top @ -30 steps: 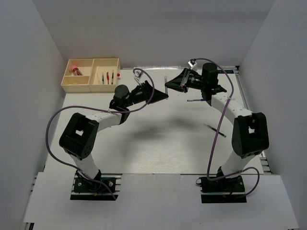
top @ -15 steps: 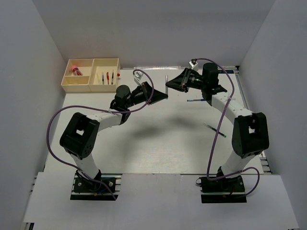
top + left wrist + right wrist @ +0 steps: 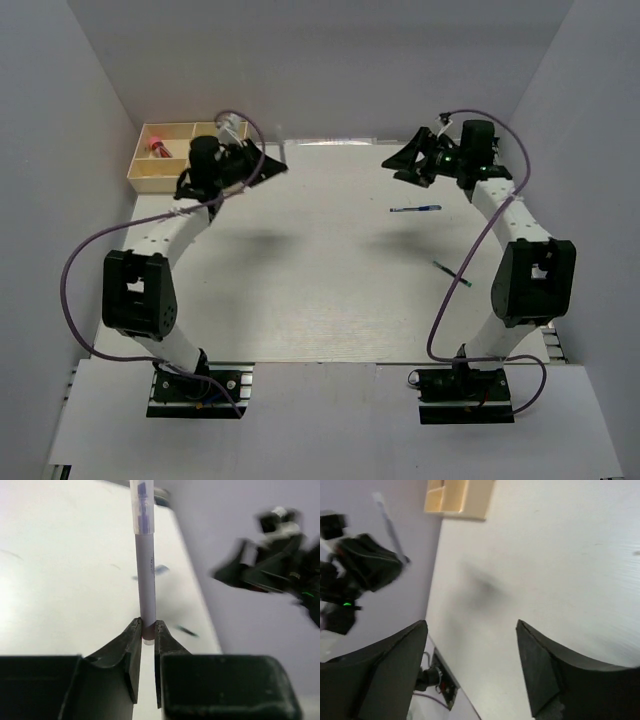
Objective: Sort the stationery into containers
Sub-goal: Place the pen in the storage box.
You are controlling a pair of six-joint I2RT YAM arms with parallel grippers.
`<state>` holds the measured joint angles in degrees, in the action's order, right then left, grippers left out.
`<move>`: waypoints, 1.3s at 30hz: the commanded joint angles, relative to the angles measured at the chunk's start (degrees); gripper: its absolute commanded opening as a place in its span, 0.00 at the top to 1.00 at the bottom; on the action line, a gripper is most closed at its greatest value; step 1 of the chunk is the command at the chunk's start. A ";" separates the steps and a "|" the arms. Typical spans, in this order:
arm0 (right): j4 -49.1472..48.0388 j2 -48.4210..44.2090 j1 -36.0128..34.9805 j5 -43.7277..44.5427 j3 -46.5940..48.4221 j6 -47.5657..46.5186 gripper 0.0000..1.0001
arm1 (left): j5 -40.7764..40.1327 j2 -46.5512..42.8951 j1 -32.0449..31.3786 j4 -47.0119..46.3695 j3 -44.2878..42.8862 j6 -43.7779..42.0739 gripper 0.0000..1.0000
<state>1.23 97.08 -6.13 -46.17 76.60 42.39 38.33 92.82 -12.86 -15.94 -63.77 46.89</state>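
The table (image 3: 320, 280) was seen from above with the tray (image 3: 145, 172) at its far left corner, partly covered by the left arm. Only the small compartments could be made out there, and a pink cylinder (image 3: 157, 147) lay in one of them.

The left gripper (image 3: 146, 630) was held just beside the tray, its jaws drawn narrow on the very end of a pale grey pen (image 3: 145, 580). The pen stood out straight from the fingertips, clear of the table. The right gripper (image 3: 471, 625) was spread wide with nothing in it, well apart at the far right.

The step in hand was judged to be the carrying of this pen to the tray. Since the pen was pinched only at its tip, a slow, level swing would be called for so that it was not levered loose. It would best be turned to lie along the larger compartment, lowered close to the floor, and only then released.

A blue pen (image 3: 415, 209) and a dark pen (image 3: 452, 273) were left on the table on the right side, apart from each other.

A faint line of print was seen along the grey barrel, with blue markings nearer the clear cap, but none of it could be read. No brand or label was made out elsewhere.
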 commanded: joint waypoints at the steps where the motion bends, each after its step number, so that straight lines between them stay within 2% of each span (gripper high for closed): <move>1: 20.64 -1.55 2.61 4.92 10.39 -21.95 0.25 | -9.92 -0.73 5.73 28.21 -12.92 -25.12 1.00; 2: 25.44 -1.02 2.79 7.04 12.85 -31.05 0.28 | -14.64 1.82 7.66 33.30 -17.31 -35.97 1.00; 3: 28.88 -0.75 2.88 9.32 15.22 -35.06 0.32 | -18.16 4.80 8.55 43.61 -27.54 -39.30 1.00; 5: 36.01 -1.36 2.88 15.65 15.34 -44.88 0.32 | -22.14 15.43 11.26 54.99 -38.22 -43.81 1.00; 6: 36.99 -2.93 3.05 17.59 14.38 -47.46 0.32 | -21.63 18.86 14.15 57.58 -48.19 -44.69 1.00; 7: 37.35 -3.99 3.05 21.96 11.24 -49.58 0.32 | -21.45 24.90 15.31 59.08 -52.56 -45.74 1.00; 9: 35.78 -7.58 3.32 26.64 7.10 -52.66 0.32 | -21.28 30.64 16.72 62.52 -64.65 -46.45 1.00; 10: 35.25 -8.47 3.49 30.23 4.12 -53.54 0.33 | -22.23 32.93 16.73 62.27 -66.99 -48.80 1.00; 11: 35.59 -9.18 3.58 31.31 3.22 -54.25 0.34 | -25.20 35.74 16.73 61.22 -68.41 -49.44 1.00; 14: 36.90 -10.68 3.93 34.39 1.36 -55.92 0.34 | -26.37 38.83 16.73 57.01 -67.46 -48.66 1.00; 25: 38.75 -11.91 4.46 38.61 -2.24 -58.30 0.35 | -33.13 46.84 16.73 52.51 -67.98 -49.61 1.00; 27: 38.49 -12.26 4.46 38.70 -3.21 -59.26 0.35 | -33.84 47.37 16.73 52.33 -68.07 -50.23 0.89; 28: 38.58 -12.35 4.46 38.88 -3.38 -59.79 0.36 | -34.54 47.72 16.73 52.33 -67.98 -50.58 0.80; 30: 39.28 -12.09 4.46 39.58 -3.65 -61.46 0.43 | -34.55 47.55 16.73 51.98 -67.19 -50.85 0.71; 31: 39.54 -11.91 4.46 40.54 -3.82 -62.25 0.48 | -34.55 47.37 16.73 51.81 -67.02 -50.85 0.63; 32: 40.16 -11.48 4.46 40.98 -4.09 -63.99 0.57 | -34.20 47.20 16.73 51.63 -67.01 -50.85 0.55; 35: 42.17 -10.42 4.46 41.60 -5.23 -68.65 0.68 | -32.80 45.79 16.73 50.14 -66.92 -50.32 0.46; 39: 43.24 -9.98 4.11 41.43 -9.44 -75.32 0.71 | -28.49 43.77 16.12 48.29 -68.50 -49.10 0.40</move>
<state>41.71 86.72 -1.93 -5.63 69.95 -24.82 6.28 141.69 3.92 34.89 -130.15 -2.98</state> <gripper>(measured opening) 0.285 0.592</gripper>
